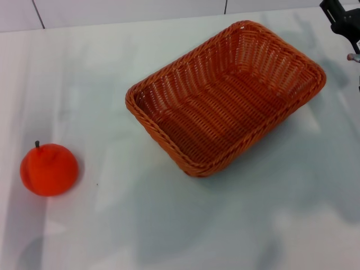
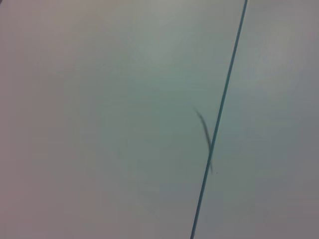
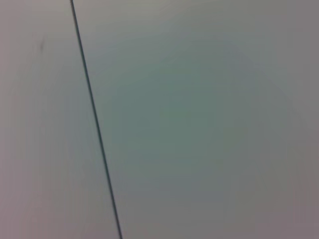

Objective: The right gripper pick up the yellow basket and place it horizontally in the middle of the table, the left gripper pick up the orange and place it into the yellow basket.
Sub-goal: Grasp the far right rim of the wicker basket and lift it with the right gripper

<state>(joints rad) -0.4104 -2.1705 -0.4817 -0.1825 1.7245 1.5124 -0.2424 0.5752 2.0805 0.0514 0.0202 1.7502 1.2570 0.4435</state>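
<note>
The orange-brown woven basket (image 1: 228,95) lies on the white table (image 1: 169,225), right of the middle, set at a slant, and it holds nothing. The orange (image 1: 49,169), with a short dark stem, sits on the table at the near left, well apart from the basket. A black part of the right gripper (image 1: 344,22) shows at the far right corner, above and beyond the basket's far right corner, not touching it. The left gripper is out of view. Both wrist views show only plain white surface with a thin dark seam.
A wall or panel edge with dark seams (image 1: 37,14) runs along the far side of the table. Open tabletop lies between the orange and the basket and along the near edge.
</note>
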